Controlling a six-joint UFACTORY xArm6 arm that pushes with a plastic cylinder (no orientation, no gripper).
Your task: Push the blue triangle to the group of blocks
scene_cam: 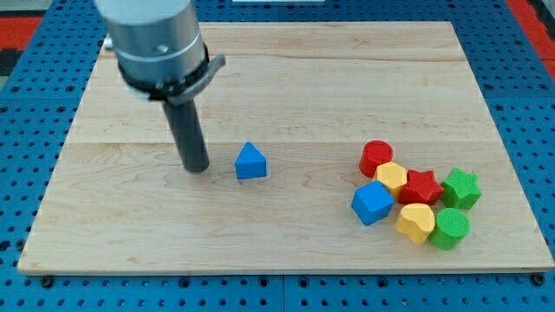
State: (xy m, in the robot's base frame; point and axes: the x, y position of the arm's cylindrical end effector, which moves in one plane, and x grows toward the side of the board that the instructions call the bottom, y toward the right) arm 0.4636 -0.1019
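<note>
A blue triangle (pixel 251 162) lies on the wooden board (pixel 286 78), left of centre. My tip (pixel 198 167) rests on the board just to the triangle's left, a small gap apart from it. A group of blocks sits at the view's lower right: a red cylinder (pixel 376 158), a yellow hexagon-like block (pixel 391 178), a red star (pixel 421 186), a green star (pixel 460 188), a blue cube (pixel 373 203), a yellow heart-like block (pixel 415 222) and a green cylinder (pixel 450 228).
The board's edges border a blue perforated table (pixel 26 104) on all sides. The arm's grey body (pixel 156 39) hangs over the board's upper left.
</note>
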